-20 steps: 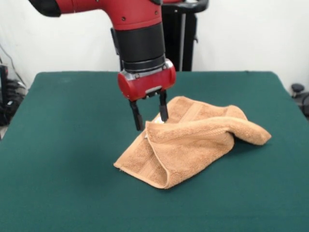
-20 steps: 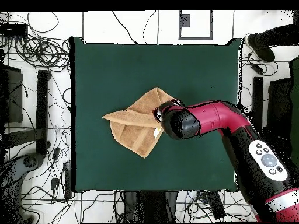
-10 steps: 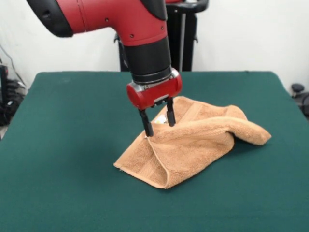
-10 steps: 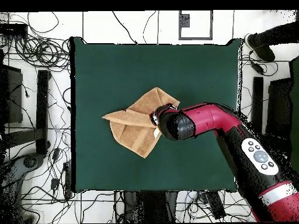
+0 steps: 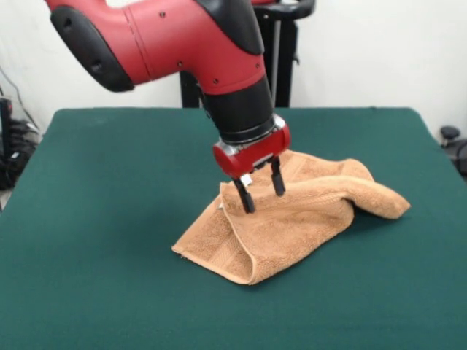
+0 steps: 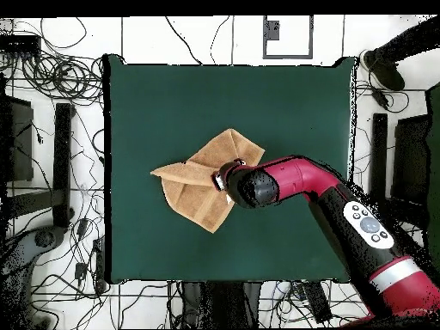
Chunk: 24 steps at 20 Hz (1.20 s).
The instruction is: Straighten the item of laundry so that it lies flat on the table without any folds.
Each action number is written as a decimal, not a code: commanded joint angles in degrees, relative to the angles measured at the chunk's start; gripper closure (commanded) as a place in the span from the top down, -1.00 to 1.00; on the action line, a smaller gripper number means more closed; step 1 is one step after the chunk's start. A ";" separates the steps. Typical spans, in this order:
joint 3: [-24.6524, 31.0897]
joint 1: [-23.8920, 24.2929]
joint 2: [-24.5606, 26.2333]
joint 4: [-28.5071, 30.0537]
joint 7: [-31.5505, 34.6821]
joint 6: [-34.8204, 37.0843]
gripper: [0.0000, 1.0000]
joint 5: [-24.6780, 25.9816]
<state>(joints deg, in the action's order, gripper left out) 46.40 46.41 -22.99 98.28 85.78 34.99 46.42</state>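
The towel (image 5: 292, 215) lies crumpled and folded over itself near the middle of the table (image 5: 95, 240), and the gripper (image 5: 259, 195), fingers spread and empty, hangs over the fold's top edge at about ten o'clock, seemingly placed to pinch that layer.

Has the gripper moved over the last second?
Yes. The gripper has moved rightward and down in the front view, from the towel's left edge to over its top fold, jaws open.

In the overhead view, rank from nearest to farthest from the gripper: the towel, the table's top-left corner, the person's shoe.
1. Towel: directly under the gripper.
2. Table's top-left corner: up and left.
3. Person's shoe: off the table, top right, slightly farther.
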 commanded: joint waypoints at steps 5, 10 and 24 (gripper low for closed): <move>4.10 0.41 6.29 1.91 -23.73 8.02 1.00 0.81; 3.72 0.50 6.19 1.84 -24.55 9.63 1.00 0.14; 3.90 0.83 6.71 1.20 -22.84 3.88 1.00 2.72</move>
<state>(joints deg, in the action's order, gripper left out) 47.90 48.94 -17.22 98.29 77.57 37.43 46.61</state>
